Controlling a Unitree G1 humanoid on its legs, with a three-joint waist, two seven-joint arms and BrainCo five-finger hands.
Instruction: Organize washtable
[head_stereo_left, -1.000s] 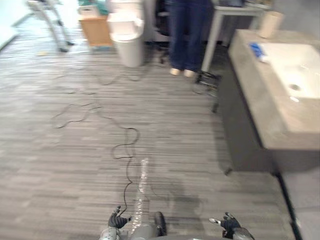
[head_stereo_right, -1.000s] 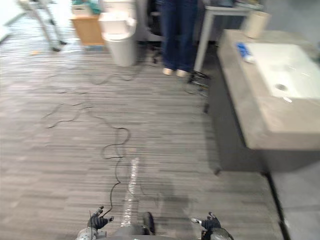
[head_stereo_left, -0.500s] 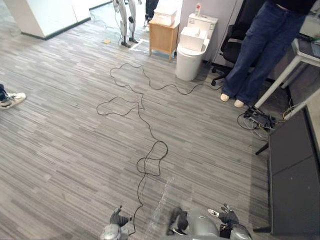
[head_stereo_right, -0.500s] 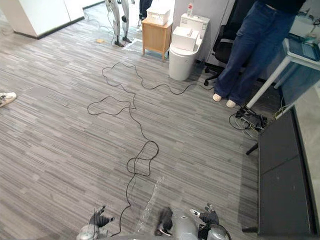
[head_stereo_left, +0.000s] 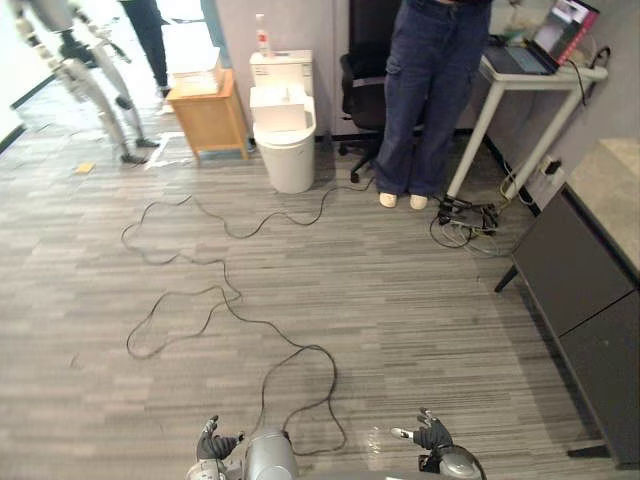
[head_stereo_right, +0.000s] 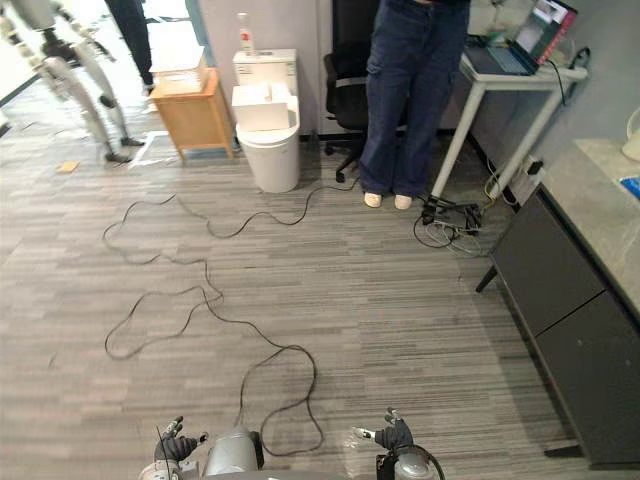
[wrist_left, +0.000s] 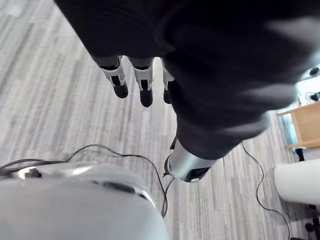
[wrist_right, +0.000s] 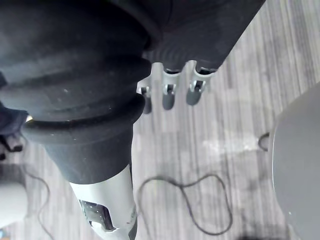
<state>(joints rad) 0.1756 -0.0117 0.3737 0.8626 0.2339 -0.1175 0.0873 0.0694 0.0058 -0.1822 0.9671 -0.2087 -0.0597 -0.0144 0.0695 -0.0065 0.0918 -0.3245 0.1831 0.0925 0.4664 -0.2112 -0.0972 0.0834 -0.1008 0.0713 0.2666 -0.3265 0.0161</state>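
Note:
The washtable stands at the far right, with a grey stone counter (head_stereo_right: 596, 207) over a dark cabinet (head_stereo_left: 588, 290). A small blue item (head_stereo_right: 631, 185) and a pale object (head_stereo_right: 632, 146) lie on the counter's far part. My left hand (head_stereo_left: 212, 443) and right hand (head_stereo_left: 430, 436) hang low at the bottom of the eye views, far from the washtable. In the left wrist view the left hand's fingers (wrist_left: 116, 81) are straight over bare floor. The right hand's fingers (wrist_right: 168, 95) are also straight, holding nothing.
A person in blue jeans (head_stereo_left: 425, 100) stands ahead beside a white desk with a laptop (head_stereo_left: 540, 62). A white toilet, a wooden side table (head_stereo_left: 205, 115) and a black chair (head_stereo_left: 360, 85) line the back wall. Another robot's legs (head_stereo_left: 85, 85) show far left.
The whole picture has shifted, so the camera swung round. The sink seen a second ago is out of the picture. Both hands hang low as before.

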